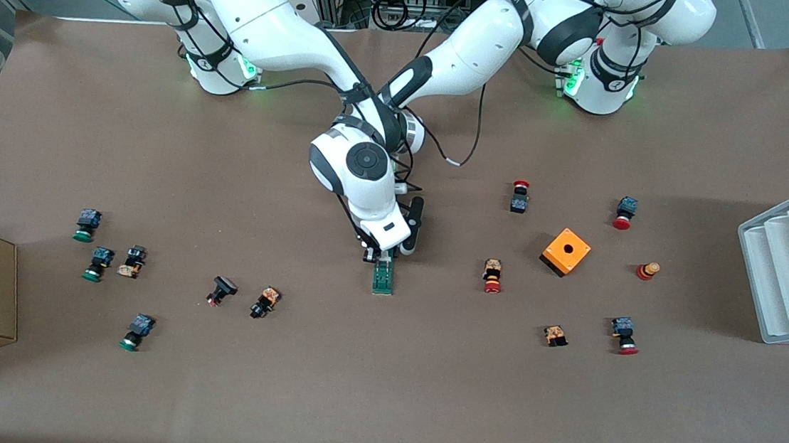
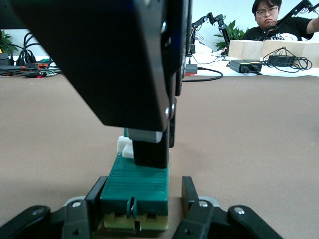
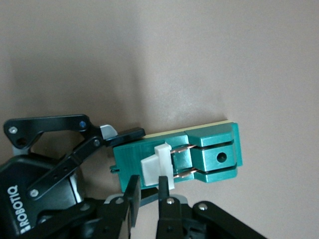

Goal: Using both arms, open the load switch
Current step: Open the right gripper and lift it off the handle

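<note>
Near the middle of the brown worktop (image 1: 160, 122), the load switch (image 1: 383, 276) is lying flat, its long axis running toward the front camera. Both arms are reaching in over it. The left claw (image 2: 144, 196) is sitting low at one end of the green block, part open, a finger (image 2: 94, 196) on each long side, not clamping the body. The right claw (image 3: 146, 191) is coming down from above, fingers drawn together and pinching the white piece (image 3: 157, 168) that is standing up from the switch. In the right wrist view, two copper-coloured blades are showing between the white piece and the end block with the round hole. An orange box (image 1: 566, 251) is resting toward the left arm's end, well apart, with small push-buttons scattered about both ends.
</note>
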You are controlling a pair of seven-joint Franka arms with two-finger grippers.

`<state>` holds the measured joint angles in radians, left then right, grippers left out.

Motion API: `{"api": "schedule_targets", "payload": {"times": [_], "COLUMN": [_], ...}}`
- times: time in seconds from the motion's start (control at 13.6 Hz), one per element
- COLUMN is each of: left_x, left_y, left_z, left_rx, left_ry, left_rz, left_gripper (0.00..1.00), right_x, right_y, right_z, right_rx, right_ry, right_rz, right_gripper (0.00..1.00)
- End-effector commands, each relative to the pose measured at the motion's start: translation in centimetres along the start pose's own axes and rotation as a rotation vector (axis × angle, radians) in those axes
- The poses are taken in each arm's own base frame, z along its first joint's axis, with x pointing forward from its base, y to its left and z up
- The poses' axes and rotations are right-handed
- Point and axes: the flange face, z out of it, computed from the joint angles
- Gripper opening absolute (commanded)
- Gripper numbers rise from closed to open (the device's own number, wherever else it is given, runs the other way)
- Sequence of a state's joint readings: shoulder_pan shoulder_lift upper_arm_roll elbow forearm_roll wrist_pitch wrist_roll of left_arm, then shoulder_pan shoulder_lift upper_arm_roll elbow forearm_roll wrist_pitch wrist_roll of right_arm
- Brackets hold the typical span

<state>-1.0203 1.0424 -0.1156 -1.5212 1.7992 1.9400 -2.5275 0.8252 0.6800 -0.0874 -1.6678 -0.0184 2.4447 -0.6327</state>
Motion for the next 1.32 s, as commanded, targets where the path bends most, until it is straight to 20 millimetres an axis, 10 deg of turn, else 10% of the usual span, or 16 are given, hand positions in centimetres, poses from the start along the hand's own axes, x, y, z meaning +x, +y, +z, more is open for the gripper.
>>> {"api": "schedule_targets", "payload": {"times": [0.0,0.22,1.25], "left_x": [-3.5,-3.5,-3.3], "left_y": [-1.3,-1.3,-1.2], "left_z": [-1.2,-1.2,-1.2], "left_rx": [0.000,0.000,0.000], "left_ry": [-0.055,-0.055,-0.054], "left_rz": [0.024,0.024,0.022], "left_gripper": [0.66,0.66,0.66], "right_x": [0.2,0.5,-0.4], "right_y": [-0.3,0.2,5.6], "right_z": [0.1,-2.1,-16.2], "right_rx": [-0.005,-0.018,-0.069], "right_ry": [0.009,0.032,0.243], "right_rz": [0.022,0.076,0.340], "right_gripper": [0.47,1.00,1.00]}}
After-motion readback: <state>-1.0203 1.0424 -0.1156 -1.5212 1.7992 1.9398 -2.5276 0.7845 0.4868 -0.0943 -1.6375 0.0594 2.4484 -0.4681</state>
